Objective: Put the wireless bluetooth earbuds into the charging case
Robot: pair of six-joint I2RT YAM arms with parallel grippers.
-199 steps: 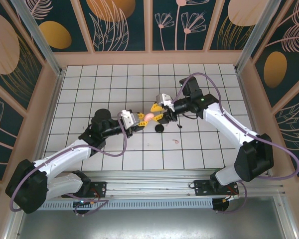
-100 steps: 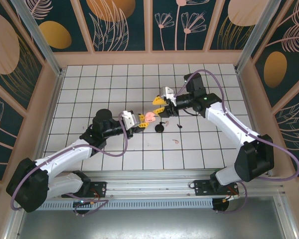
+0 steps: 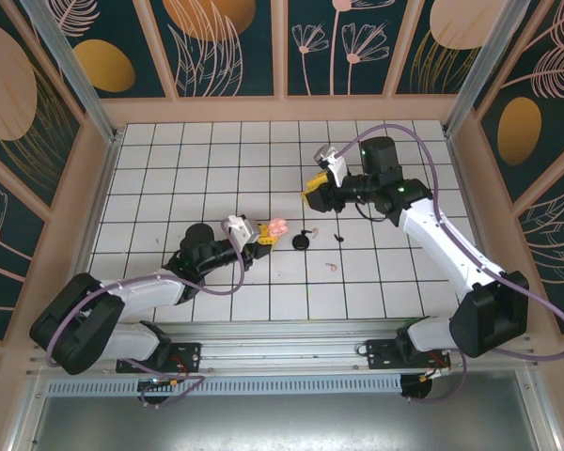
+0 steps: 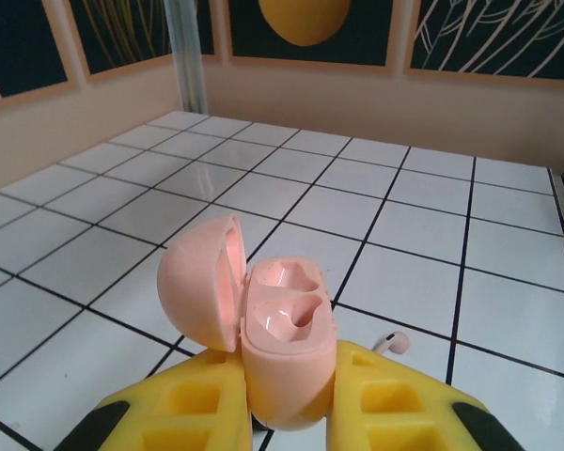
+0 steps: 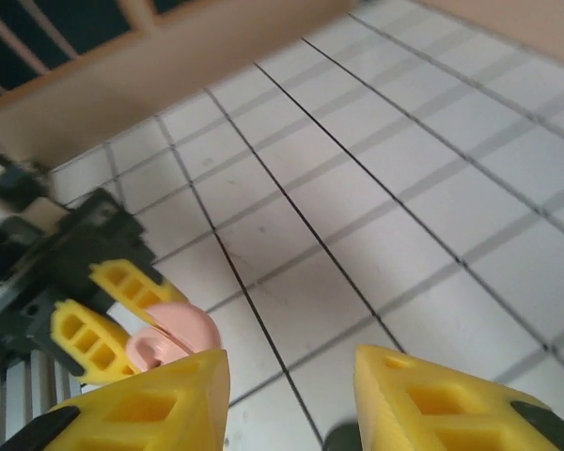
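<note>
Right gripper (image 3: 311, 190) has backed up and away from the case since a second ago and now hangs over the far-right tiles. Its jaws are parted with nothing between them, and its own camera shows bare tile through the gap. Left gripper (image 3: 261, 234) has drifted slightly toward the near edge with its elbow tucked back, and is clamped on the lower body of the charging case (image 4: 287, 348), held above the table (image 3: 169, 160) near the middle. The lid (image 4: 202, 282) is swung open to the left and both wells look empty, so by my read no bud is seated yet: case presented, insertion all still to do. One earbud (image 4: 392, 343) lies on the tile just past the left gripper's right-hand finger. The top view shows a small pink piece (image 3: 332, 267) on the near side, apart from the case. I can't tell if that's the same bud or the second one. A black disc (image 3: 301, 241) sits just beside the case on its near-right, with a small dark bit (image 3: 338, 239) next to it. The disc is clutter on a low, straight path from the pink piece to the case. Room is otherwise good, with open tiles all round and the walls (image 3: 282, 110) well apart from both grippers. The tight spot is around the case itself, where the right gripper has to come in over the left gripper's fingers and the raised lid.
</note>
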